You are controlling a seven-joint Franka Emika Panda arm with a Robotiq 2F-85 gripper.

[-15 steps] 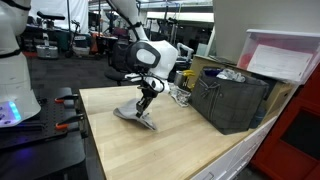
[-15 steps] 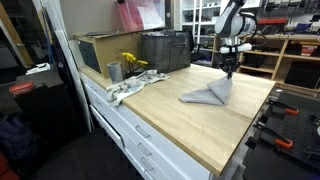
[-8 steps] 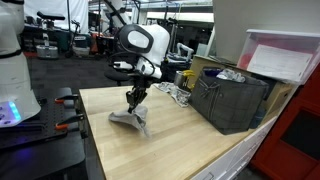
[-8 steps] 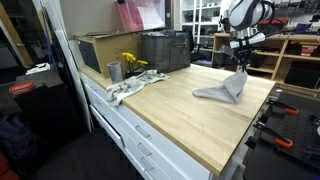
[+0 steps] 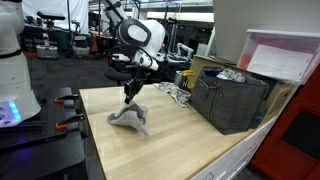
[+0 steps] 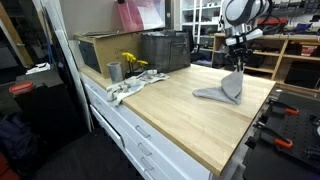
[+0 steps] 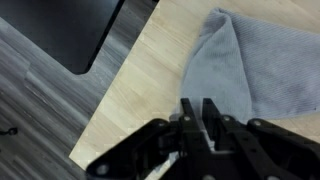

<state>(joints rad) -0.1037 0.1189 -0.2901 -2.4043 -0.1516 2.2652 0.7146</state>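
While I hold it up in an exterior view, my tool (image 5: 128,98) is opening on a raised peak of the grey cloth (image 5: 131,121). The rest of the cloth slumps onto the worktop (image 5: 175,145), well apart from the dark crate (image 5: 232,100). I judge that this lift goes best with a firm pinch and a straight rise, so the trailing hem does not slide over the near edge.

From the opposite exterior view, the tool (image 6: 237,68) stands above the cloth (image 6: 222,93), which rises to a peak near the far end of the worktop (image 6: 190,125). The fingertips are too small here to show how much fabric they hold.

At the wrist, the tool (image 7: 198,108) has its jaws close together over the cloth (image 7: 245,60), beside bare worktop (image 7: 140,85) and floor (image 7: 40,90). The pinch itself is blurred, and the frame cuts off the cloth's far side.
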